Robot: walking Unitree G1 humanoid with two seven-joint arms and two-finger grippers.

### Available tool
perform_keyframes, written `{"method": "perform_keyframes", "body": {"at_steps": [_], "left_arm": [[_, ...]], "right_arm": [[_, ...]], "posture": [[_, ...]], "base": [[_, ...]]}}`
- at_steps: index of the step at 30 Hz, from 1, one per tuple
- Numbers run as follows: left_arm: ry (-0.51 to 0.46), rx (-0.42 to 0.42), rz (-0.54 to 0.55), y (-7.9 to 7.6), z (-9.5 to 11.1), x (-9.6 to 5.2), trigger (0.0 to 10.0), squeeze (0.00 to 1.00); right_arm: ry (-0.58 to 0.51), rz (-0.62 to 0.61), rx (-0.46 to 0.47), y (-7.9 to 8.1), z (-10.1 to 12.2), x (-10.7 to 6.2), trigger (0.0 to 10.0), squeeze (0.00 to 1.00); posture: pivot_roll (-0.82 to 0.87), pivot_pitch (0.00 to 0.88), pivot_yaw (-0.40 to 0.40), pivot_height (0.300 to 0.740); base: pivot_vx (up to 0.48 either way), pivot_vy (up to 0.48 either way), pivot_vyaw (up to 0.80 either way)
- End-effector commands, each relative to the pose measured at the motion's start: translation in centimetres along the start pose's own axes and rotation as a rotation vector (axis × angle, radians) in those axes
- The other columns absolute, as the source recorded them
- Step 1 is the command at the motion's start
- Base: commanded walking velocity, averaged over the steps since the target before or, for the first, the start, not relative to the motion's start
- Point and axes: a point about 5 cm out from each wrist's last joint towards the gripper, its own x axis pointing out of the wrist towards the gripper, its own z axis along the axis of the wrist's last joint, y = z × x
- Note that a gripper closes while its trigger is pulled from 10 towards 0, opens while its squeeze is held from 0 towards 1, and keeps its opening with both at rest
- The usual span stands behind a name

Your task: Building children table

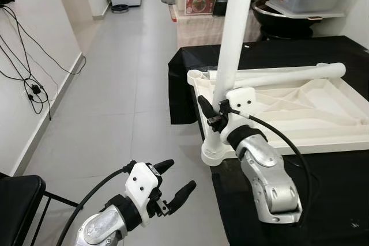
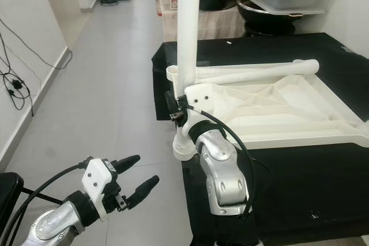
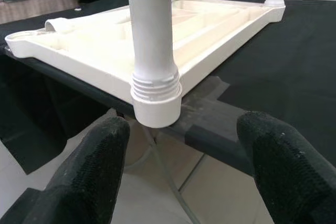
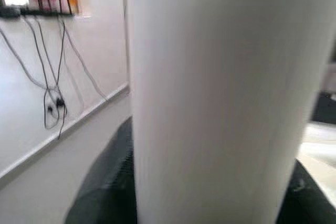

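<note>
At centre frame, the right gripper [image 1: 212,113] clamps its fingers around an upright white table leg [image 1: 233,44] standing in the near corner socket of the upturned white tabletop [image 1: 300,108]. The left gripper [image 1: 173,181] hovers at lower left over the floor, fingers spread apart.

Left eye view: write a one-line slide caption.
Right claw holds a white table leg upright in the corner socket of the upturned tabletop; left claw waits open below.

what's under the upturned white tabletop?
The tabletop lies underside up on a black cloth covering a surface; what's beneath the cloth is hidden. Its near corner socket overhangs the edge, with floor below. The right gripper holds the upright leg seated there.
</note>
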Motion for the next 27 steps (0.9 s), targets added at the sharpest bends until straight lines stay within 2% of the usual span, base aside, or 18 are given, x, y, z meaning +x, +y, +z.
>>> {"method": "perform_keyframes", "body": {"at_steps": [1, 4, 6, 10, 11, 12, 13, 14, 15, 19, 25, 26, 27], "left_arm": [[0.007, -0.018, 0.014, 0.2, -0.3, -0.2, 10.0, 0.0], [0.007, -0.019, 0.014, 0.1, -0.3, -0.2, 10.0, 0.0], [0.007, -0.02, 0.013, 0.1, -0.3, -0.1, 10.0, 0.0], [0.007, -0.02, 0.013, 0.0, -0.3, -0.1, 10.0, 0.0], [0.007, -0.02, 0.014, 0.0, -0.3, -0.1, 10.0, 0.0], [0.007, -0.02, 0.016, -0.1, -0.3, -0.2, 10.0, 0.0], [0.007, -0.02, 0.016, -0.1, -0.3, -0.2, 10.0, 0.0], [0.008, -0.02, 0.018, -0.2, -0.2, -0.3, 10.0, 0.0], [0.009, -0.019, 0.019, -0.2, -0.2, -0.4, 10.0, 0.0], [0.013, -0.02, 0.017, -0.3, -0.2, -0.5, 10.0, 0.0], [0.017, -0.021, 0.015, -0.4, -0.2, -0.6, 10.0, 0.0], [0.018, -0.021, 0.015, -0.4, -0.2, -0.6, 10.0, 0.0], [0.018, -0.021, 0.015, -0.4, -0.2, -0.6, 10.0, 0.0]], "right_arm": [[-0.023, 0.114, 0.017, 0.6, 0.1, 0.4, 10.0, 1.0], [-0.052, 0.182, 0.03, 0.5, 0.7, 0.8, 10.0, 1.0], [-0.088, 0.308, 0.029, -0.3, 1.5, 1.6, 10.0, 1.0], [-0.095, 0.357, 0.021, -0.6, 1.7, 1.8, 10.0, 1.0], [-0.097, 0.439, 0.004, -0.7, 1.9, 2.0, 10.0, 1.0], [-0.089, 0.529, -0.023, -1.1, 2.1, 2.4, 10.0, 0.96], [-0.089, 0.529, -0.023, -1.1, 2.1, 2.4, 10.0, 0.96], [-0.082, 0.586, -0.041, -1.5, 2.2, 2.7, 10.0, 0.96], [-0.076, 0.639, -0.039, -1.8, 2.4, 3.0, 10.0, 0.0], [-0.075, 0.739, -0.004, -2.5, 2.9, 3.5, 10.0, 0.0], [-0.08, 0.769, 0.008, -3.4, 3.2, 4.2, 10.0, 0.0], [-0.081, 0.77, 0.009, -3.6, 3.3, 4.2, 0.0, 0.0], [-0.082, 0.771, 0.009, -3.6, 3.3, 4.2, 0.0, 0.0]], "posture": [[0.04, 0.078, 0.019, 0.74], [0.04, 0.08, 0.019, 0.74], [0.04, 0.082, 0.019, 0.74], [0.05, 0.084, 0.017, 0.74], [0.06, 0.084, 0.016, 0.74], [0.07, 0.087, 0.02, 0.74], [0.07, 0.087, 0.02, 0.74], [0.07, 0.088, 0.02, 0.74], [0.08, 0.09, 0.02, 0.74], [0.08, 0.093, 0.026, 0.74], [0.09, 0.098, 0.027, 0.74], [0.09, 0.098, 0.028, 0.74], [0.09, 0.098, 0.028, 0.74]], "base": [[0.0, 0.0, 0.0], [0.0, 0.0, 0.0], [0.0, 0.0, 0.0], [0.0, 0.0, 0.0], [0.0, 0.0, 0.0], [0.0, 0.0, 0.0], [0.0, 0.0, 0.0], [0.0, 0.0, 0.0], [0.0, 0.0, 0.0], [0.0, 0.0, 0.0], [0.0, 0.0, 0.0], [0.0, 0.0, 0.0], [0.0, 0.0, 0.0]]}}
